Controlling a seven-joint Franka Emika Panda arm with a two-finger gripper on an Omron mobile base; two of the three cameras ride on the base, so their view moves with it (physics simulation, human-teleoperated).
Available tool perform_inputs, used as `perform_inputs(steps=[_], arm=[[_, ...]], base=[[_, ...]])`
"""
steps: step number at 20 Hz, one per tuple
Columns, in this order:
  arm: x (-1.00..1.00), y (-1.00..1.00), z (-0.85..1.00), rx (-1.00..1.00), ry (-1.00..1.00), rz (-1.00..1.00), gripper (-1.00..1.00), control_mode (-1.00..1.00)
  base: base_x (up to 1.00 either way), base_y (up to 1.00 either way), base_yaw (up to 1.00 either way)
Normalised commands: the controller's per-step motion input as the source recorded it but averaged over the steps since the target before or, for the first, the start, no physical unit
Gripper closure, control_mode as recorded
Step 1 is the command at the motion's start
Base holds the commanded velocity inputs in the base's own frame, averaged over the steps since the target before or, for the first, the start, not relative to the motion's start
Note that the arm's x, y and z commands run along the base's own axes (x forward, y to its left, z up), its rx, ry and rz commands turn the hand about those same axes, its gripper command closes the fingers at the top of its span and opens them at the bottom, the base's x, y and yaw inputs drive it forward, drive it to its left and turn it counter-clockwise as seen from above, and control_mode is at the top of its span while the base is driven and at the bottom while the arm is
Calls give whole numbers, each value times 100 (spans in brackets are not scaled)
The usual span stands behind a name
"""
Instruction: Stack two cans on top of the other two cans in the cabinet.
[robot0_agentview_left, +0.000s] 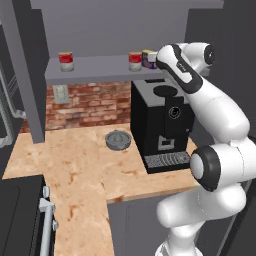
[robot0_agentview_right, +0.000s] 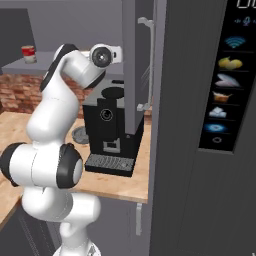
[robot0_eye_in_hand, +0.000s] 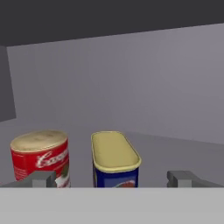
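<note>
On the grey cabinet's shelf board (robot0_agentview_left: 95, 70) a red-and-white can (robot0_agentview_left: 66, 61) stands at the left, the same red can (robot0_agentview_right: 29, 53) showing in the right base view. A second red can (robot0_agentview_left: 135, 61) stands mid-shelf, with the dark-blue can (robot0_agentview_left: 148, 58) touching or nearly touching its right side. My arm hides the shelf beyond that. In the hand view my gripper (robot0_eye_in_hand: 113, 179) is open. The blue can (robot0_eye_in_hand: 114, 159), with its yellow lid, stands just ahead between the fingertips (robot0_eye_in_hand: 43, 178), clear of both. The red can (robot0_eye_in_hand: 40, 159) is behind the left tip.
A black coffee machine (robot0_agentview_left: 160, 120) stands on the wooden counter (robot0_agentview_left: 75, 170) under the shelf, with a grey round dish (robot0_agentview_left: 118, 139) to its left. The cabinet's open door (robot0_agentview_right: 137, 65) hangs right of the arm. A dark tall panel (robot0_agentview_right: 200, 125) fills the right.
</note>
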Motion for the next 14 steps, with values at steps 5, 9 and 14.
perform_inputs(steps=[5, 9, 14], arm=[[13, 0, -2, 0, 3, 0, -100, -100], [7, 0, -5, 0, 6, 0, -100, -100], [1, 0, -6, 0, 6, 0, -100, -100]], base=[[0, 0, 0], [0, 0, 0], [0, 0, 0]])
